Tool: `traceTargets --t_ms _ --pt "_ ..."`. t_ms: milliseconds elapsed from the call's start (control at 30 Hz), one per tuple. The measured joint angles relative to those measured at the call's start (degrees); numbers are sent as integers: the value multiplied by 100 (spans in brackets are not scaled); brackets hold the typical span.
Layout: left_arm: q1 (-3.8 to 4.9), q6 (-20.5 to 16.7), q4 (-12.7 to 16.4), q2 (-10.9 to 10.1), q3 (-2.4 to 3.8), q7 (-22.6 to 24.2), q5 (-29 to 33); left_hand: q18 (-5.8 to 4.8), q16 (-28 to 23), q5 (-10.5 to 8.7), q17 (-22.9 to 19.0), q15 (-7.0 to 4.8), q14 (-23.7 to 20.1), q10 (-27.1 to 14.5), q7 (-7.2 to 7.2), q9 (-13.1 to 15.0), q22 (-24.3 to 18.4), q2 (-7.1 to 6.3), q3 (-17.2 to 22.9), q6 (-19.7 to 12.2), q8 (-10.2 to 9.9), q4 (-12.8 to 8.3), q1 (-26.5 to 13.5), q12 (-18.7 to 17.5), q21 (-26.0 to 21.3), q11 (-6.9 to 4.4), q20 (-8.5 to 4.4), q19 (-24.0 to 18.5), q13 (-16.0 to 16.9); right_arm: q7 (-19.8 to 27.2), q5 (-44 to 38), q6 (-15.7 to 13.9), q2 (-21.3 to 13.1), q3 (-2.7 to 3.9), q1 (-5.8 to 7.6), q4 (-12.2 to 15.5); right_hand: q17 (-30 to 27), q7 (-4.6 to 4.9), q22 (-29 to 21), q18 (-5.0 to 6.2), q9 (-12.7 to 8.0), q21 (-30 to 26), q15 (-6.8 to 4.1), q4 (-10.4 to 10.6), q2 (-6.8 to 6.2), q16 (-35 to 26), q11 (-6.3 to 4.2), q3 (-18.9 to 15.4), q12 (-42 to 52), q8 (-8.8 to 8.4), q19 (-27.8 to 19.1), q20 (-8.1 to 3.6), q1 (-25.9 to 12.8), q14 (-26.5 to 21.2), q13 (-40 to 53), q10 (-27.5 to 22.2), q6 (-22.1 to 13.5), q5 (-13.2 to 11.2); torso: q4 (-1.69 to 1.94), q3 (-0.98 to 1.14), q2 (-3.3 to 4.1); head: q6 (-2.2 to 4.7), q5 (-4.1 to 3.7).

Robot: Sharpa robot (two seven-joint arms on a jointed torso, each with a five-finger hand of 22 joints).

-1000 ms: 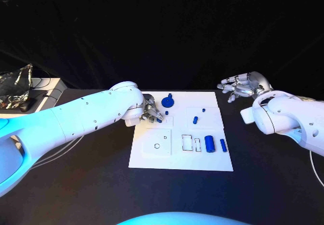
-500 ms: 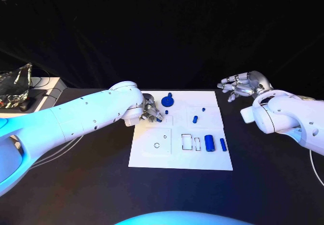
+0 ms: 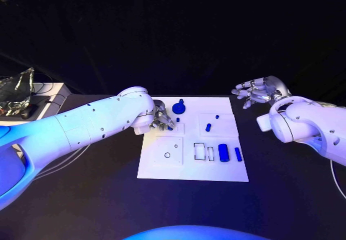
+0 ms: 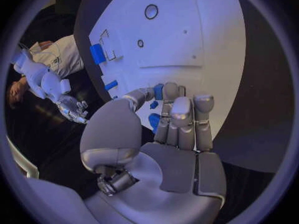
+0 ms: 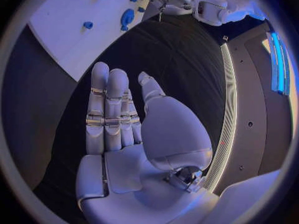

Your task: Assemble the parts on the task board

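The black table [image 3: 86,200] carries the white task board [image 3: 193,172] (lying flat at its middle).

Two white arms, smooth rounded shells, small dark screws dotting the left arm [image 3: 86,125]. Silver segmented fingers [image 4: 181,117] showing on the left hand [image 4: 168,149]; right hand [image 5: 134,139] matching, with rounded thumb housing.
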Motion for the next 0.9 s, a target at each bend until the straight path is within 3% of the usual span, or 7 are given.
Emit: traceTargets --t_ms 633,800,900 --pt "-17 -85 -112 95 -6 -51 30 0 0 -40 130 -28 70 51 -91 -178 106 52 -215 135 -87 -211 -48 0 -83 -8 -40 123 -50 0 0 15 -2 0 -2 -3 1 -2 0 -1 0 0 0 0 0 0 1 0 0 0 0 0 0 0 0 0 2 0 -2 1 3 -13 -31" --pt "-21 -119 -113 103 -7 -53 34 0 0 -73 142 -29 70 52 -121 -209 131 227 -696 168 -87 -34 80 33 -99 -8 -40 123 -50 0 1 19 -1 0 -6 -7 4 -1 -9 -1 -6 0 0 2 0 0 1 -2 0 0 0 0 0 0 -2 0 1 0 3 -1 -1 -19 -35" --pt "-24 -135 -113 102 -9 -57 36 0 0 -74 154 -8 91 163 -245 -212 149 308 -1088 312 -102 97 87 71 -112 -119 -42 149 -50 0 2 21 1 0 -11 -9 4 12 -55 -2 -34 30 0 16 0 0 2 -16 0 0 0 0 0 0 -15 -1 -12 0 7 -3 -2 -19 -35"
